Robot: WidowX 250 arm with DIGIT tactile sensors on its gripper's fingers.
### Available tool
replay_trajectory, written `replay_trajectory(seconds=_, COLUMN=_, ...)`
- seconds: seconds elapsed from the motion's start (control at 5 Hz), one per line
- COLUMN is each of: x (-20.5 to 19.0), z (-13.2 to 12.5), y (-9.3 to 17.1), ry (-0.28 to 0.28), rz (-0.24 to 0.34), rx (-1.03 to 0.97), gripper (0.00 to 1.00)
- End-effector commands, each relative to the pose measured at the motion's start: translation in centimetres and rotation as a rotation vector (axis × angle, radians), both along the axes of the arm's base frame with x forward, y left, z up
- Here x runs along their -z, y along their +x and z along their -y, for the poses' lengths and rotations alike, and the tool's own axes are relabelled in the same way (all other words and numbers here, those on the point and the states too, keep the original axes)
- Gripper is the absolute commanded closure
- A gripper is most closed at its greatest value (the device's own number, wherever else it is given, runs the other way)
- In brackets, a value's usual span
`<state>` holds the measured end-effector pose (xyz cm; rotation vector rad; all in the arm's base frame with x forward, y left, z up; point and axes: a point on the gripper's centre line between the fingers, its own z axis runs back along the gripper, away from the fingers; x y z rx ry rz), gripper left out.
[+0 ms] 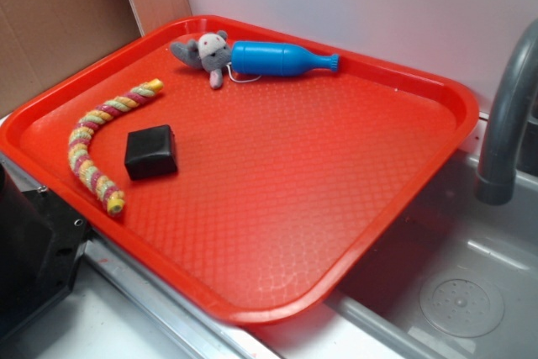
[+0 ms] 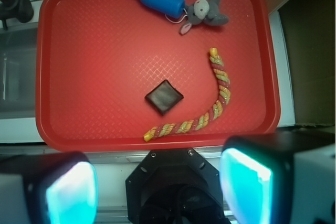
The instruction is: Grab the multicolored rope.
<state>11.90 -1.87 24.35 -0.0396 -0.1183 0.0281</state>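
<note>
The reach has not begun: the gripper (image 2: 157, 190) hangs spread and empty, seemingly high above the tray (image 2: 105, 51), so it must next descend over the rope (image 2: 218, 106) curved beside the black block (image 2: 164, 97) near the tray's edge.

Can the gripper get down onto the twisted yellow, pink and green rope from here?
Probably yes. The twisted yellow, pink and green rope lies uncovered on the red plastic tray, apart from the small black block. The gripper is open, with nothing in between.
</note>
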Motion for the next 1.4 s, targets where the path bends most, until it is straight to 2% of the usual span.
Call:
replay_trajectory(seconds=0.0, x=0.0, z=0.0, y=0.0, ry=0.0, rz=0.0, rx=0.0, gripper=0.0)
replay_trajectory(seconds=0.2, x=2.9, z=-3.0, y=0.0, ry=0.032, rz=0.015, rx=-0.25, gripper=0.0)
replay_trajectory(seconds=0.4, x=5.9, z=-6.2, y=-0.4, ry=0.002, rz=0.019, rx=-0.479, gripper=0.0)
replay_trajectory(seconds=0.6, x=9.1, z=-8.7, y=-1.1, ry=-0.012, rz=0.009, rx=-0.609, gripper=0.0)
replay_trajectory(seconds=0.8, x=13.7, z=-10.0, y=-1.3, ry=-0.102, rz=-0.028, rx=-0.678, gripper=0.0)
replay_trajectory(seconds=1.0, x=16.2, z=-9.4, y=-0.4, ry=-0.071, rz=-0.043, rx=-0.643, gripper=0.0)
replay_trajectory(seconds=1.2, x=16.2, z=-9.4, y=-0.4, ry=-0.071, rz=-0.043, rx=-0.643, gripper=0.0)
